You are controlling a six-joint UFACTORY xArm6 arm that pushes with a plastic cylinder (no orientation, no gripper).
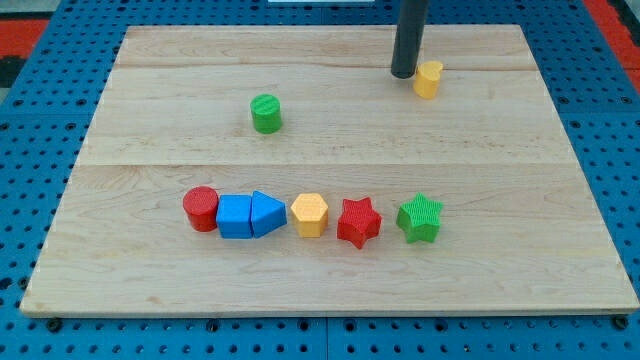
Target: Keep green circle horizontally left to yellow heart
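Note:
The green circle [266, 113] stands alone on the wooden board [150, 100], left of centre in the upper half. The yellow heart [428, 79] sits near the view's top right, higher up the board than the green circle. My tip [404, 74] is at the heart's left side, touching or nearly touching it, far to the right of the green circle.
A row of blocks lies across the lower middle: red circle [201, 209], blue square [235, 215], blue triangle [266, 214], yellow hexagon [310, 214], red star [358, 222], green star [420, 218].

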